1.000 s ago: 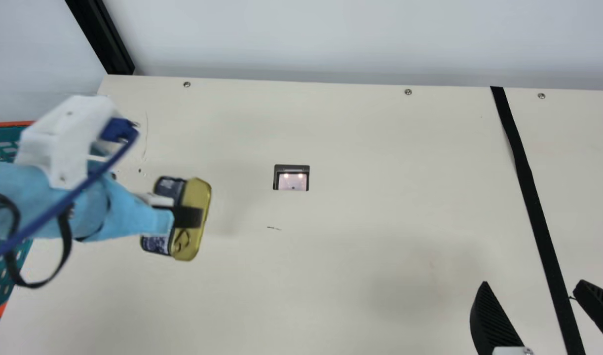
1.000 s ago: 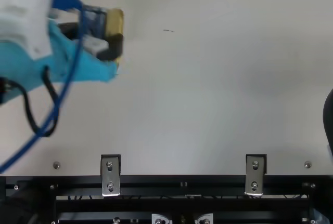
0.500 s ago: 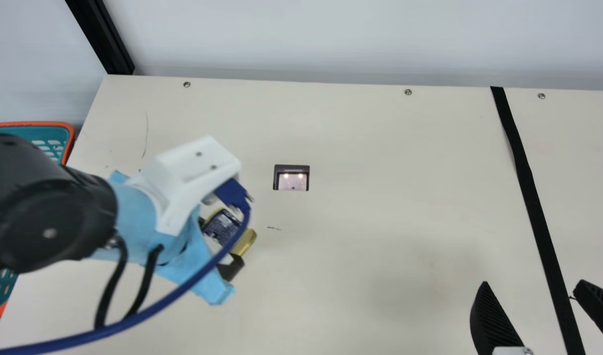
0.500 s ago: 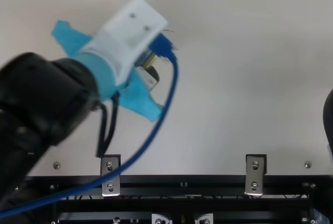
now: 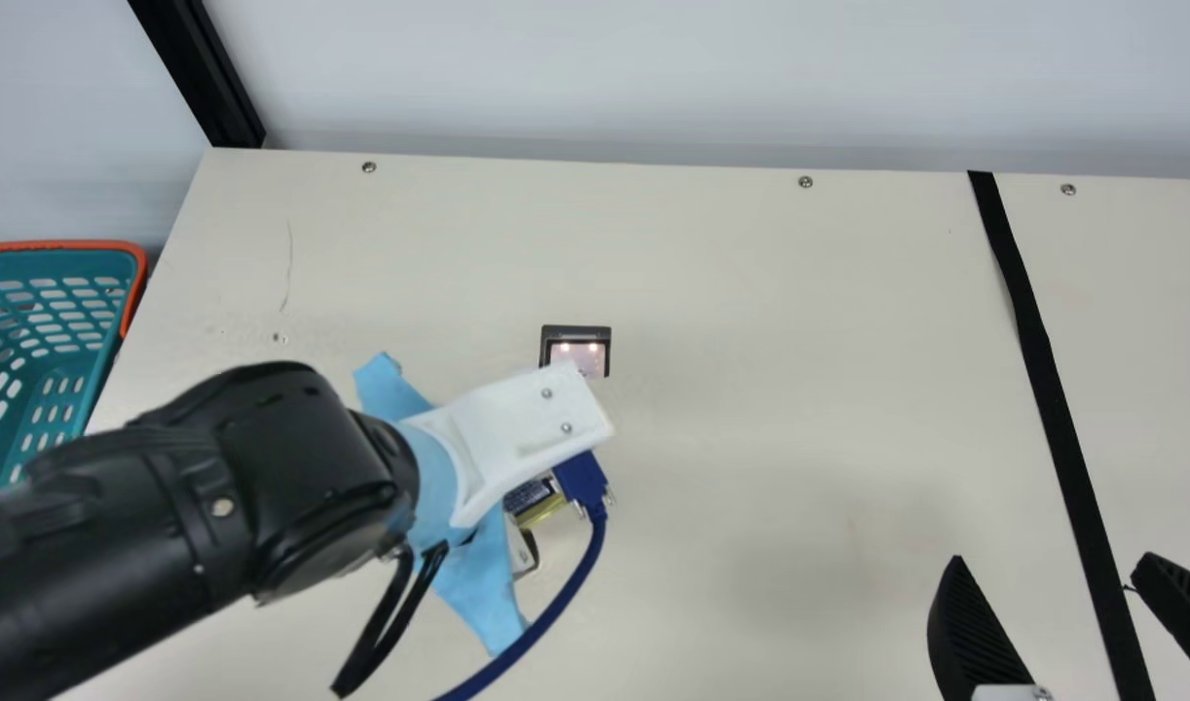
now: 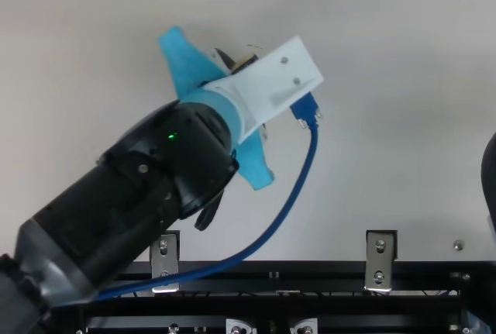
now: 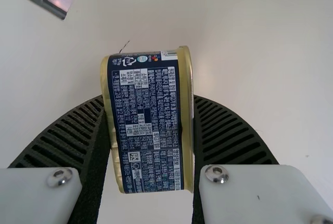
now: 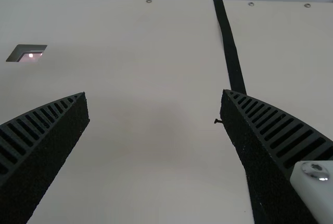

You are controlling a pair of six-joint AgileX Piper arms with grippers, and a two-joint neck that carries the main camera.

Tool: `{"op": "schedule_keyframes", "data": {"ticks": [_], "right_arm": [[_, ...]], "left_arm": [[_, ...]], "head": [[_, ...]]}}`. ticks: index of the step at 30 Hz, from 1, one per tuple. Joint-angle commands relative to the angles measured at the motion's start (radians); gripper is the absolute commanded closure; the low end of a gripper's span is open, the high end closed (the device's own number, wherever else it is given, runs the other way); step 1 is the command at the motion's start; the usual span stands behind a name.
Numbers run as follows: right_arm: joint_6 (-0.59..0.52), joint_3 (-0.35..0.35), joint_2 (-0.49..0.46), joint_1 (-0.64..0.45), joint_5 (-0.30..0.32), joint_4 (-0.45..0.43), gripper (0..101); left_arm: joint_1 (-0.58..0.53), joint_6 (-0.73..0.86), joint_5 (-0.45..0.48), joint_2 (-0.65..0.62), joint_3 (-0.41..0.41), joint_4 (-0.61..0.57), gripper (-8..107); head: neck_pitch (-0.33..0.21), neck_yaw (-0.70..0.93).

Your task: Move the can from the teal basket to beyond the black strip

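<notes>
One can (image 7: 148, 130), pinched in the left tool (image 7: 148, 102); basket stage done. The tool closes on its two flat gold-rimmed faces, so the printed side wall faces the left wrist camera. Makes sense to me: short way across, broad faces to press on. It leans a bit in the grip, so I'd expect a slight rock at set-down.

Main view, clock from centre: teal basket (image 5: 69, 245) at nine, black strip (image 5: 1038, 360) running from two down to four, can just past six, below the square recess (image 5: 577, 333) in the counter (image 5: 751, 292). That's well short of the strip. Right tool (image 5: 1051, 557) is at four, spread with nothing in it, one side each side of the strip. My read: staged for a handover, since the left arm may run out of reach. Could equally be parked there. If I go straight across, it's an obstacle.

Hard to see: white camera housing (image 5: 527, 428) and blue cover (image 5: 478, 574) mask most of the can from the main camera; top view gives me a gold sliver beside the housing. Can't tell its height off the counter. Basket is cropped by the frame edge and partly behind the arm. Blue cable (image 5: 573, 584) loops beside the grip; snag risk, I'd watch it.
</notes>
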Motion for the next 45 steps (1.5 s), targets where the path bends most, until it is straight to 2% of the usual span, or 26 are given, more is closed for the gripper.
{"op": "schedule_keyframes", "data": {"ticks": [1,11,24,25,26,36,45], "right_arm": [[0.0,0.0,0.0,0.0,0.0,0.0,0],[0.0,0.0,0.0,0.0,0.0,0.0,0],[0.0,0.0,0.0,0.0,0.0,0.0,0],[0.0,0.0,0.0,0.0,0.0,0.0,0],[0.0,0.0,0.0,0.0,0.0,0.0,0],[0.0,0.0,0.0,0.0,0.0,0.0,0],[0.0,0.0,0.0,0.0,0.0,0.0,0]], "left_arm": [[-0.005,0.047,-0.002,0.004,-0.001,-0.007,89],[-0.015,0.199,0.09,0.002,-0.03,0.01,89],[-0.028,0.239,0.044,0.008,0.008,0.084,89],[-0.029,0.235,0.039,0.011,0.012,0.087,55],[-0.03,0.231,0.033,0.013,0.015,0.09,9],[-0.026,0.189,0.018,0.01,0.019,0.073,9],[0.095,0.113,0.142,-0.105,-0.072,-0.235,9]], "head": [[-0.003,-0.002],[-0.003,-0.002],[-0.003,-0.002],[-0.003,-0.002],[-0.003,-0.002],[-0.003,-0.002],[-0.003,-0.002]]}}
